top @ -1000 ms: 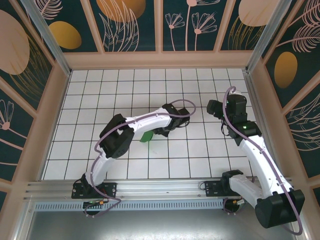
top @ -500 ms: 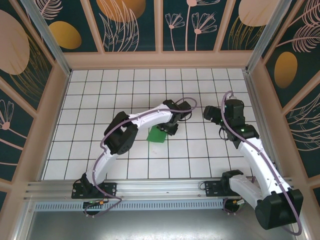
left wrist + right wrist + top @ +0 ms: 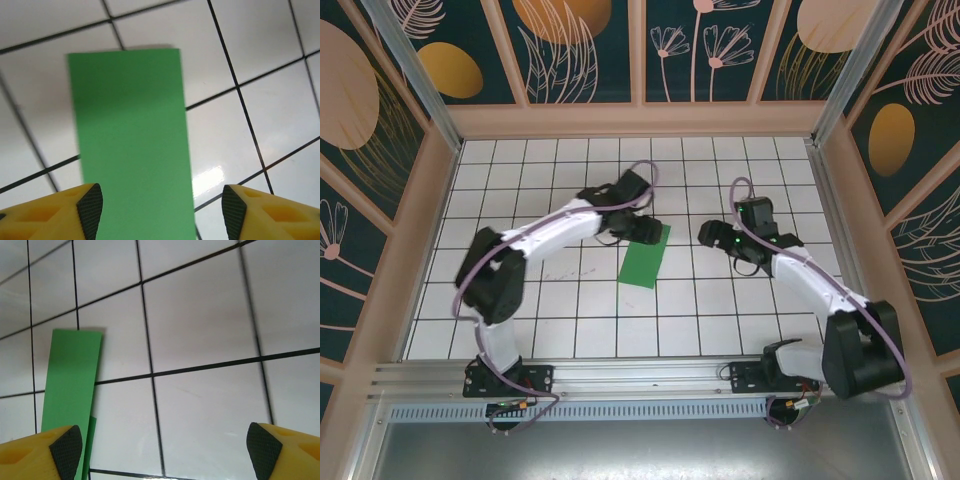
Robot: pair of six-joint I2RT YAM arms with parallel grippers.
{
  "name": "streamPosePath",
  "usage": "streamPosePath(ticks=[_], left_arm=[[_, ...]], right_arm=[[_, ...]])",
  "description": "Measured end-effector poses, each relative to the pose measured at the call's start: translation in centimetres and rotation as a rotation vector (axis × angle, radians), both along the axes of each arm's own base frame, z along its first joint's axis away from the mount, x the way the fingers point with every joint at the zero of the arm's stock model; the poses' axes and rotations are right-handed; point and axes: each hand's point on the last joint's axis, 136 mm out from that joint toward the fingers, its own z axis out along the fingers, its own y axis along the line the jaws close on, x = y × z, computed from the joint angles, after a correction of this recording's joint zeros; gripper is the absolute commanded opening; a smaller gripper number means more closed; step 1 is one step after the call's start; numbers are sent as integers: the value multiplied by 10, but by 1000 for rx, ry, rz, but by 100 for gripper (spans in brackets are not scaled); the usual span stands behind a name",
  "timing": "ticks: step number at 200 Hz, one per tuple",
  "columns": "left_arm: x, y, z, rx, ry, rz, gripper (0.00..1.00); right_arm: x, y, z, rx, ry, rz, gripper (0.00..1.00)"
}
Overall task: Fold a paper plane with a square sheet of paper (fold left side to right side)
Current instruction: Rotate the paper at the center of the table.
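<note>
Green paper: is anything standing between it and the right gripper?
Nothing visible does. Bare white tiles lie between the green paper, flat on the table, and the open right gripper, which is to its right.

Place: a robot test cell in a lab, not a home or a shop.
Enclosure: printed wall panels [image 3: 580,45] with leaf and flower patterns, set in pale timber framing [image 3: 635,120], box in the work area on three sides.
Desk: the desk [image 3: 720,325] is white, ruled with a black square grid.
Mounting: an aluminium rail [image 3: 650,372] along the near edge carries the left arm [image 3: 560,225] and the right arm [image 3: 800,280], both white and bolted down.
Tooling: the left claw [image 3: 161,212] and the right claw [image 3: 164,449] have yellow fingers with dark pads.
</note>
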Motion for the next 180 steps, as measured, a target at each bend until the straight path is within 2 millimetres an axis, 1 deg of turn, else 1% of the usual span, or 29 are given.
streamPosePath(ticks=[15, 35, 55, 72, 86, 107, 119, 147, 164, 180], left_arm=[[5, 28, 3, -96, -13, 78, 67], [5, 63, -6, -184, -17, 183, 68], [-3, 82, -16, -243, -11, 246, 69], [-9, 87, -21, -277, -9, 272, 69], [-10, 89, -19, -299, -20, 288, 69], [-10, 92, -9, -322, -58, 309, 70], [-9, 95, -1, -332, -90, 324, 71], [-7, 104, 19, -341, -160, 358, 72], [-5, 108, 26, -340, -191, 372, 72], [-3, 111, 31, -335, -213, 388, 73]], right_arm=[[4, 21, -7, 4, 14, 45, 90], [14, 51, -11, 49, 13, 98, 88], [26, 72, -20, 78, 31, 121, 88], [41, 85, -28, 78, 48, 126, 89], [51, 98, -34, 75, 58, 139, 89], [63, 116, -40, 67, 62, 159, 89], [66, 123, -45, 61, 68, 167, 90], [69, 128, -58, 33, 92, 166, 90], [71, 131, -65, 23, 107, 167, 90], [73, 134, -63, 27, 104, 171, 90]])
